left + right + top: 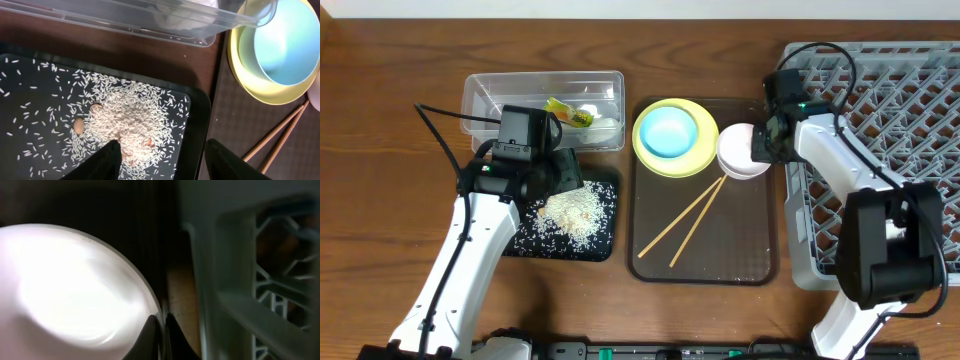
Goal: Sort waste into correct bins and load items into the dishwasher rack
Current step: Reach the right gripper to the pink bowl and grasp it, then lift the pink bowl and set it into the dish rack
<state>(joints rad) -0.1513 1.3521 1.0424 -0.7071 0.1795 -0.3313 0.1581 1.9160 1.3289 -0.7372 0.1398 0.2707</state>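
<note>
My right gripper (763, 140) is shut on the rim of the white-pink bowl (742, 152) at the brown tray's right edge, beside the grey dishwasher rack (890, 100); the rim shows pinched between the fingers (161, 325). My left gripper (162, 155) is open above the black tray (610, 225), over a pile of rice grains (572, 212). The light blue bowl (668, 131) sits in the pale yellow plate (700, 158). Two chopsticks (685, 220) lie on the brown tray. The clear tub (480, 92) holds the snack wrapper (568, 112) and white scraps (605, 125). The cup is out of view.
The dark brown serving tray (740, 250) lies between the black tray and the rack. The rack's wall (240, 280) is close to the right of the bowl. Cables run from both arms over the wooden table.
</note>
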